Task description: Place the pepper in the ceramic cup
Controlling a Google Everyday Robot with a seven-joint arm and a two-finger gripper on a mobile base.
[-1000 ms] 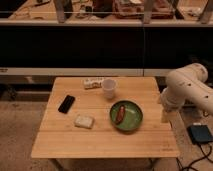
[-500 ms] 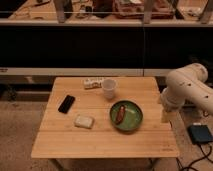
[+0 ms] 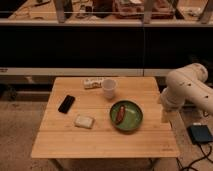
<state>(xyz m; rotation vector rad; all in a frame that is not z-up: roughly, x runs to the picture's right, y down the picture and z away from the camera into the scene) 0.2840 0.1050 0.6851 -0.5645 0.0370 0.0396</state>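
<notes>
From over the right edge of the desk [image 3: 65, 142], the hand [image 3: 165, 116], partly open, should pinch the pepper [image 3: 119, 114] crosswise inside the green bowl [image 3: 134, 119].

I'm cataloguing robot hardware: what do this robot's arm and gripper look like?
The arm is off-white, built of bulky, rounded, tube-like segments with smooth shells; small dark dots but no cables show on it. The gripper is a pale, narrow piece at the arm's end, over the right edge of the table.
</notes>
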